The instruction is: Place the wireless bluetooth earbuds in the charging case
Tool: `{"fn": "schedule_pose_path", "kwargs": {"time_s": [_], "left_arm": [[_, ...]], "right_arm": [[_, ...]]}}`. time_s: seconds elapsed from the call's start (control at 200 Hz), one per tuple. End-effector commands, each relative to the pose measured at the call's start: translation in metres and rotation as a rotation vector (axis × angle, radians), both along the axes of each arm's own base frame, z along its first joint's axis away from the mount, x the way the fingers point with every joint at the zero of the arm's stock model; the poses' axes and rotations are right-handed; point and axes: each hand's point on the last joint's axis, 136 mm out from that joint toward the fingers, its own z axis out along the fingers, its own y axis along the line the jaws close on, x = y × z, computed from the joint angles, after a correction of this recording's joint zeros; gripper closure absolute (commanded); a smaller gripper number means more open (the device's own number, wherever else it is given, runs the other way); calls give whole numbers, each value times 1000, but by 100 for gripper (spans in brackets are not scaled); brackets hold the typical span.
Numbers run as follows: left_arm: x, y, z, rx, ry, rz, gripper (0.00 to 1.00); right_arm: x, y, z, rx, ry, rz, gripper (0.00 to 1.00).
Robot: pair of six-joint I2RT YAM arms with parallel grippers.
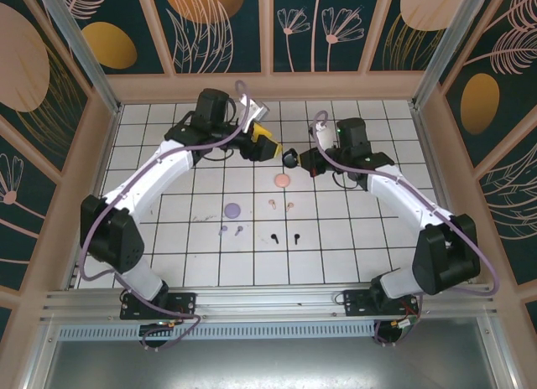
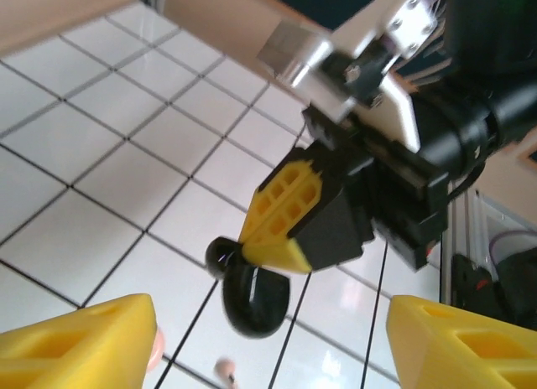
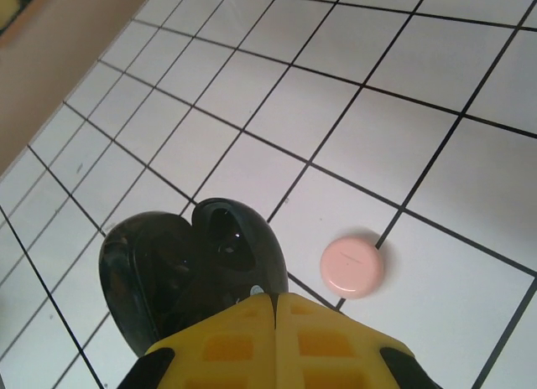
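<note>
Pinching the open black charging case (image 3: 193, 263) by its edge, the right gripper (image 3: 273, 309) was clamped on it above the tiles. The left gripper (image 2: 268, 343) faced it, jaws spread and empty. The earbuds (image 1: 274, 236) lay well apart from both grippers, toward the arm bases.

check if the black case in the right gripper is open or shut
Open: the black case shows two halves spread apart, with a hollow inside visible, held in the shut right gripper.
</note>
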Motion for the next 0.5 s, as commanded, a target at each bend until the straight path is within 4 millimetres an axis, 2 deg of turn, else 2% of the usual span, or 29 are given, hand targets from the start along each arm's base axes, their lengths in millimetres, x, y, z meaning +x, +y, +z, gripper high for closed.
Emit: {"fn": "schedule_pose_path", "kwargs": {"time_s": [0.0,0.23,0.495], "left_arm": [[-19,-1,-27,69,111,-135,33],[-26,-6,-42,75,186,-219,40],[-29,-10,-53,55,233,-252,44]], "right_arm": [[-8,5,2,-36,-4,105,100],[-8,11,-9,-40,37,157,100],[-10,22,-1,-25,22,185,100]]}}
